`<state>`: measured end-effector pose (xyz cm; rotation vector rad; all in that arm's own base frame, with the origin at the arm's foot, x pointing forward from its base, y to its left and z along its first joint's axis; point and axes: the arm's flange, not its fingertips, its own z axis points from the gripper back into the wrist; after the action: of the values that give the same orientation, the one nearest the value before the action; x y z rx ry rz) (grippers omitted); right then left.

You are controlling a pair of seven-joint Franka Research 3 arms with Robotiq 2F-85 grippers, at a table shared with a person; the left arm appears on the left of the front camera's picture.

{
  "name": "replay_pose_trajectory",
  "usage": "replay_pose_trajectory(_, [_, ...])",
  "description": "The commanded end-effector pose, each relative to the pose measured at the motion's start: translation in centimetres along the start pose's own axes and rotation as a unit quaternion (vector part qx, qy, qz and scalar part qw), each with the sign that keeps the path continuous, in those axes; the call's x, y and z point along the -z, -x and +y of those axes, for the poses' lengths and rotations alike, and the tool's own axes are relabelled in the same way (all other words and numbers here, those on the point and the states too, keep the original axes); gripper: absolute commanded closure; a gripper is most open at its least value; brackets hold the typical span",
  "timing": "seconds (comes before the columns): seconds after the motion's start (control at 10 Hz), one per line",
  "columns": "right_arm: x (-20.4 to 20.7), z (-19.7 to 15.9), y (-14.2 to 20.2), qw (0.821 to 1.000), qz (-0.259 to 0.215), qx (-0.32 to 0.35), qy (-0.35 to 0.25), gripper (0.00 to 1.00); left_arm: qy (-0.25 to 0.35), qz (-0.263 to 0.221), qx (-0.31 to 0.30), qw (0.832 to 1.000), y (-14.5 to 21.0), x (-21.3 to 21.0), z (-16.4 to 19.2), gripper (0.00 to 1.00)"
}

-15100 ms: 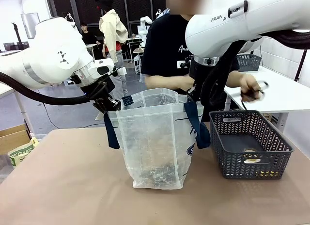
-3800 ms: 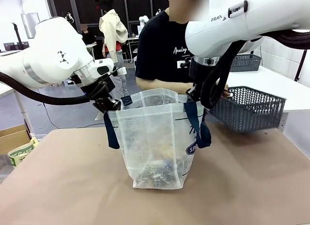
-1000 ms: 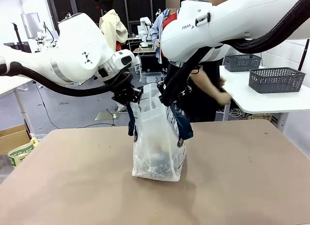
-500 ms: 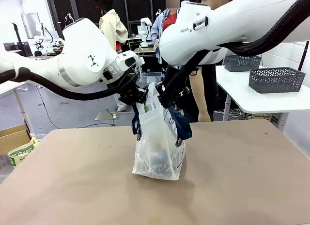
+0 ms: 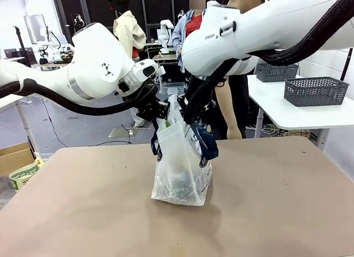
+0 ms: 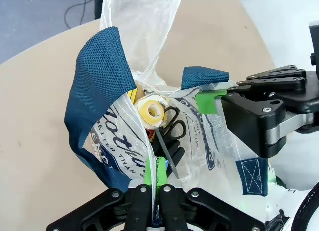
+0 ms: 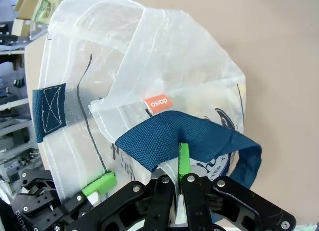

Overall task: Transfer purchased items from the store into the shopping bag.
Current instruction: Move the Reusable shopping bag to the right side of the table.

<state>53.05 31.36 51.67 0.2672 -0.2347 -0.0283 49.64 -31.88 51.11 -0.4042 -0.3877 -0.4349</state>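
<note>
With the left pincer [image 5: 163, 117] and right pincer [image 5: 186, 117] each clamped tight on the rim of the bag [image 5: 180, 168] standing on the desk [image 5: 77, 212], the thin plastic could slip free and spill the items [image 6: 154, 114].

Left arm [image 5: 83, 74] reaches in from left of shopping bag [image 5: 180, 168], wrist angled down toward bag top. Left gripper [image 5: 160, 113] at bag's upper left rim, green pads pinched together on plastic. Right arm [image 5: 265, 30] slopes down from above right of bag. Right gripper [image 5: 187, 116] at upper right rim, pads clamped on it beside strap. Grippers near each other over bag mouth.
</note>
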Motion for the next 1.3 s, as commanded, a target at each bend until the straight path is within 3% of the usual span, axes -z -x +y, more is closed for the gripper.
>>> replay_pose_trajectory(0.0, [0.4,0.4,-0.7,1.000,-0.002,-0.019,-0.006,1.00,0.008,0.003,0.004,1.000,-0.6,0.4,-0.5,1.00])
replay_pose_trajectory(0.3, [0.5,0.5,-0.8,1.000,-0.010,-0.013,-0.012,1.00,0.018,-0.002,0.011,1.000,-1.4,0.6,-1.2,1.00])
replay_pose_trajectory(0.8, [0.5,0.3,-1.1,1.000,-0.016,-0.007,-0.008,1.00,0.089,-0.012,0.012,0.996,-0.2,-0.3,-1.2,0.03])
replay_pose_trajectory(1.2, [0.5,0.2,-1.4,1.000,-0.016,-0.007,-0.008,1.00,0.137,-0.022,0.013,0.990,0.9,-0.9,-1.0,0.00])
